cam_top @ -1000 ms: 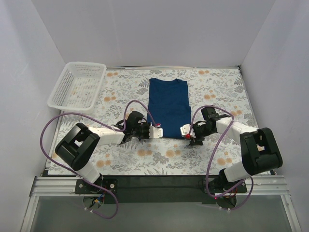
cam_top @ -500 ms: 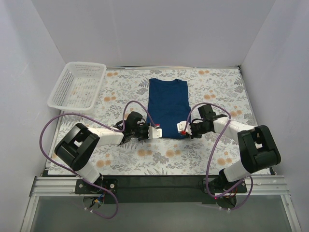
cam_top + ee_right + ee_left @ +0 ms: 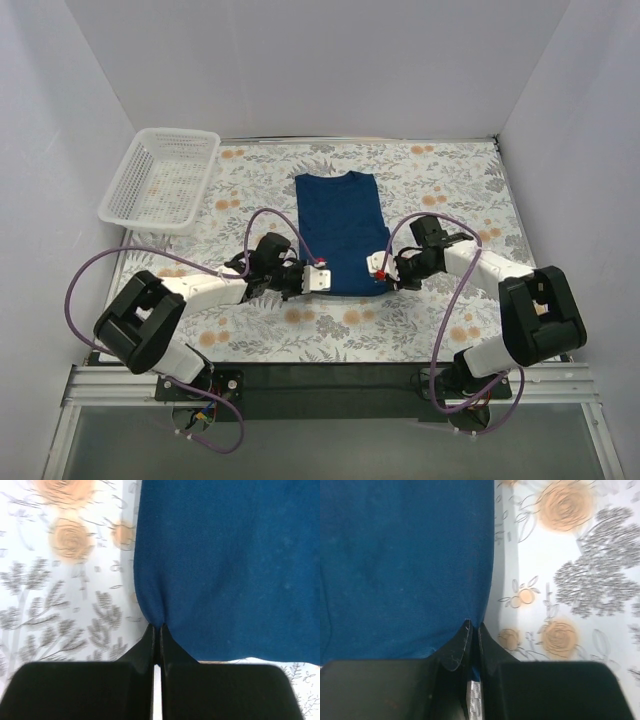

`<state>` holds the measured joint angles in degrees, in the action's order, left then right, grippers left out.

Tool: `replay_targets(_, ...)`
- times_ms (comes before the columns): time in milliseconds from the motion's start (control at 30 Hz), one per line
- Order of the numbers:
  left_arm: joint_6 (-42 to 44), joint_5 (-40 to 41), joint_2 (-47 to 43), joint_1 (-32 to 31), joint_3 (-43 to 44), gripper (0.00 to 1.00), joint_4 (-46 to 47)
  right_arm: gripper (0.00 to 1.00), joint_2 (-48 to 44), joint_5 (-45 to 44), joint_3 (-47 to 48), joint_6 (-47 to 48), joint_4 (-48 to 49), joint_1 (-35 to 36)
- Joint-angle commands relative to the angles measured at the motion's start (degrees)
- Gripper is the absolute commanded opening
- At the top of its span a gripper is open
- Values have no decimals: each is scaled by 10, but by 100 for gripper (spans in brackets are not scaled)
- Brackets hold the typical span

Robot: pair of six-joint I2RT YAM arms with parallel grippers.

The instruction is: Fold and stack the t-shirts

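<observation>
We see the left pincer [image 3: 322, 280] clenched on the dark navy t-shirt [image 3: 340, 232], gripping the near hem at its left corner; in the left wrist view its two dark fingers [image 3: 454, 650] meet tip to tip right at the cloth's edge, with a sliver of blue caught between them. The right pincer [image 3: 381, 270] is likewise clamped on the shirt, at the near right corner. In the right wrist view the fabric puckers into a small gather just ahead of the closed fingers [image 3: 145, 647].

The t-shirt lies flat between the two pincers and runs away ahead of them as a long narrow panel; its collar end is the part farthest from both, and that far end leans a little toward the left pincer's side. Ahead of the left pincer the blue cloth fills the left part of its view, with the flowered table [image 3: 450, 180] showing to the right; ahead of the right pincer the cloth fills the right part, with the flowered surface to the left.

The white lattice basket [image 3: 160, 178] stands well beyond the left pincer and off to its left, at the table's far corner, apart from the shirt.
</observation>
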<state>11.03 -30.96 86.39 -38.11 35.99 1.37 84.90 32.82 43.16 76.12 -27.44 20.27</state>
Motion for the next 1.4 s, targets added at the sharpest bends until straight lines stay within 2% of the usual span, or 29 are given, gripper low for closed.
replay_targets(0, -21, -49, -57, -3, -6, 0, -72, 1, -46, 37, 19, 25, -125, -1)
replay_targets(233, -61, -96, -135, -12, -25, 0, -113, 1, -139, 73, 8, 1, -158, -1)
replay_targets(400, -71, -104, -162, -13, -22, 0, -124, 1, -147, 73, 37, -34, -156, -1)
replay_targets(600, -42, -98, -98, 5, 51, 0, -145, 1, -65, 74, 127, -66, -157, -18)
replay_targets(833, -19, -147, -36, 93, 140, 0, -143, 1, 31, 92, 244, -83, -159, -44)
replay_targets(1100, 0, -185, 67, 153, 236, 0, -151, 1, 130, 114, 371, -124, -156, -66)
replay_targets(1367, -33, -192, 111, 182, 282, 0, -70, 1, 215, 141, 488, -186, -141, -80)
